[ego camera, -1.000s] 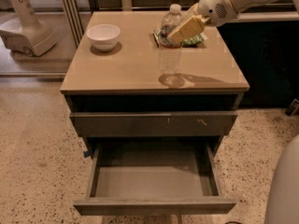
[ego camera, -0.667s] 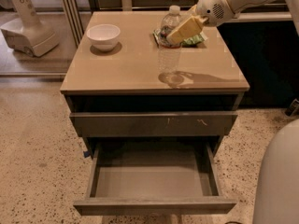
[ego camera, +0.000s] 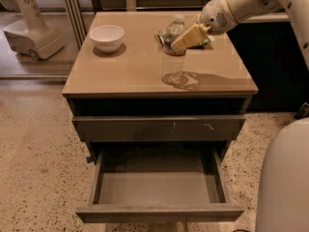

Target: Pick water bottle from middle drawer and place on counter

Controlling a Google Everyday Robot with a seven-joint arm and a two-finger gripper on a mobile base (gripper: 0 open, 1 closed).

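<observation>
The water bottle, clear and ribbed with a white cap, stands upright on the tan counter, right of its middle. My gripper is at the bottle's upper part, reaching in from the upper right, with its tan pad across the bottle's shoulder. The middle drawer is pulled out below, and its grey floor is bare.
A white bowl sits at the counter's back left. A green packet lies just behind the bottle. A closed drawer front with pale scratches is above the open drawer. A white machine base stands at far left. My white body fills the lower right.
</observation>
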